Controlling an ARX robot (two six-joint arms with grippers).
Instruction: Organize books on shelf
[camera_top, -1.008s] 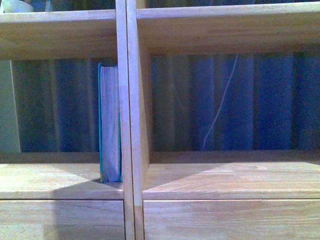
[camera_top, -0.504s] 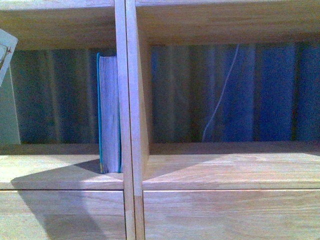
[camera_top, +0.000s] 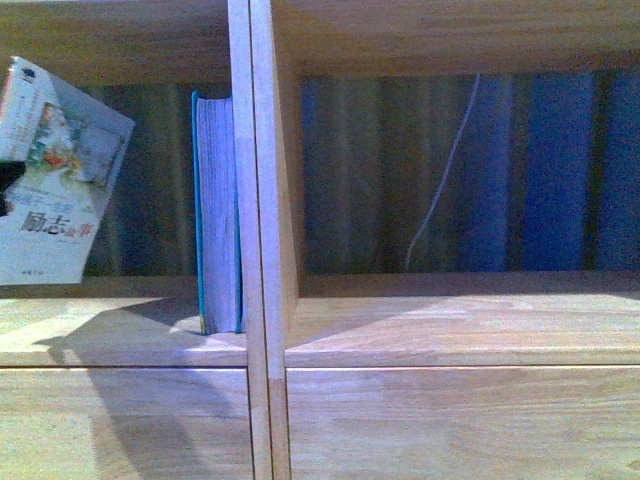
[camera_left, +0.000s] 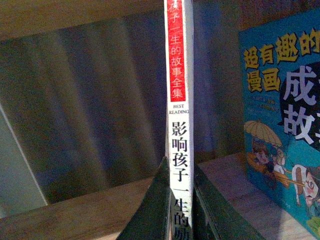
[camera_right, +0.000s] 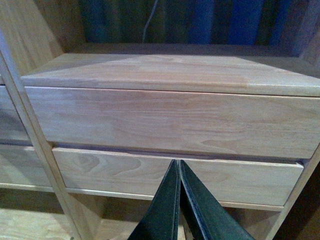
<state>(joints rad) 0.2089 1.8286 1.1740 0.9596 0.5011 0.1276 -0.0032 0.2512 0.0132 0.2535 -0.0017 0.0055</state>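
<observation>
At the left edge of the front view, the thin white paperback (camera_top: 55, 180) hangs tilted in the air above the left compartment's board, its colourful cover facing us, well apart from the wood below; my read is that it is held clear so it can be swung upright and slid in. The left wrist view tells why it hangs there: the left gripper (camera_left: 181, 200) has its jaws closed on the lower spine, white with a red band, so the book stands on end in the grip. Move right and the teal book (camera_top: 218, 215) stands upright, cream pages toward us, touching the central divider (camera_top: 258, 200) of the shelf (camera_top: 450, 340); that wall props it, and the gap beside it looks like the paperback's slot. Further right, the other compartment shows only dark blue folds and a pale cord behind the open back. The right gripper (camera_right: 178, 200) idles low before the plain drawer fronts (camera_right: 165, 122), jaws pressed together on nothing. Hidden: the paperback's left edge is cut off by the frame, only the dark tip of the left gripper shows in the front view, and the teal cover's title runs off the wrist picture.
</observation>
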